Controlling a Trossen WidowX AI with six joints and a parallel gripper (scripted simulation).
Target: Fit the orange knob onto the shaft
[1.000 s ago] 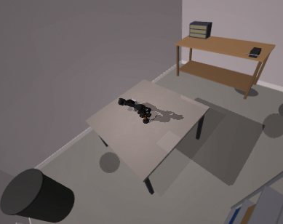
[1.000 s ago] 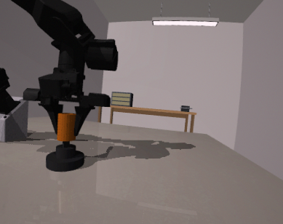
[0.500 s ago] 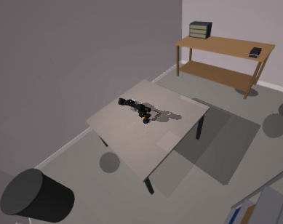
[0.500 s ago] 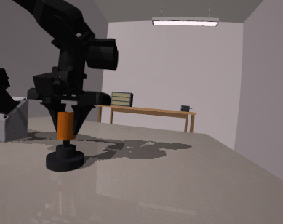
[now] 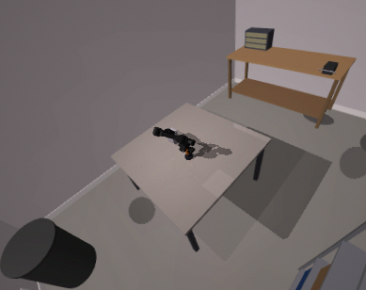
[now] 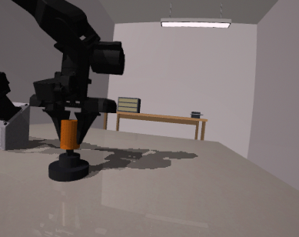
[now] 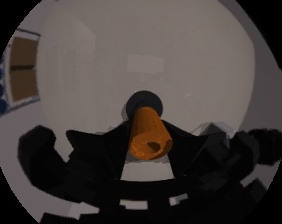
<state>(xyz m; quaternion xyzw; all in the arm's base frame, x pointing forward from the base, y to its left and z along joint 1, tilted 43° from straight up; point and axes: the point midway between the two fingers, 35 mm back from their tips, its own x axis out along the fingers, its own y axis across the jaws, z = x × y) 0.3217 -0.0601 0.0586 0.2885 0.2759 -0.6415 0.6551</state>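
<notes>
Shows a black two-fingered parallel-jaw gripper (image 7: 146, 121) closed on an orange cylindrical knob (image 7: 149, 131), with one tapered finger against each side. Presents the knob's near end face toward the camera, with a dark, irregular opening (image 7: 153, 146) off centre. Places the knob's far end in front of a dark round pedestal (image 7: 142, 97), overlapping its lower part; does not reveal the seating depth. Includes a pale grey-beige tabletop (image 7: 147, 37) beyond, bearing a lighter rectangular patch (image 7: 145, 63). Displays brown rectangular panels (image 7: 23, 52) and dark blue round shapes (image 7: 0, 106) at the left edge.
</notes>
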